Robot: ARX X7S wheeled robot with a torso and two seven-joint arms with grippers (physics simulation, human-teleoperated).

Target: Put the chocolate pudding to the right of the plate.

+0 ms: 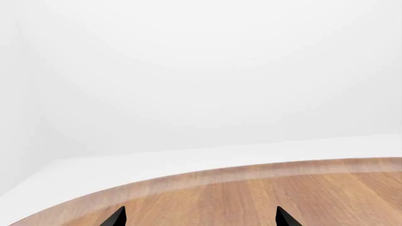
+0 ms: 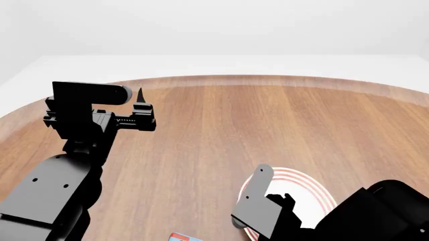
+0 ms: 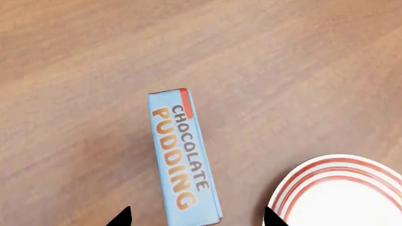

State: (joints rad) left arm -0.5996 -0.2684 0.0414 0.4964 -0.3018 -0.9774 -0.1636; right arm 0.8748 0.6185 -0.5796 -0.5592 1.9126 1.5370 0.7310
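Here, chocolate pudding (image 3: pixel 183 157) lies on wooden desk (image 3: pixel 75 56), blue lettered edge up, just beside plate (image 3: pixel 342 190) but apart from it. Right gripper (image 3: pixel 196 217) hovers above carton, jaws spread wide, straddling its near end, holding nothing. Left gripper (image 1: pixel 199 217) idles open and empty over far desk edge. Carton looks light, stiff cardboard, smooth faces likely slippery; thin walls may dent. Best hold probably across narrow width, pads on two broad brown faces, mid-length.
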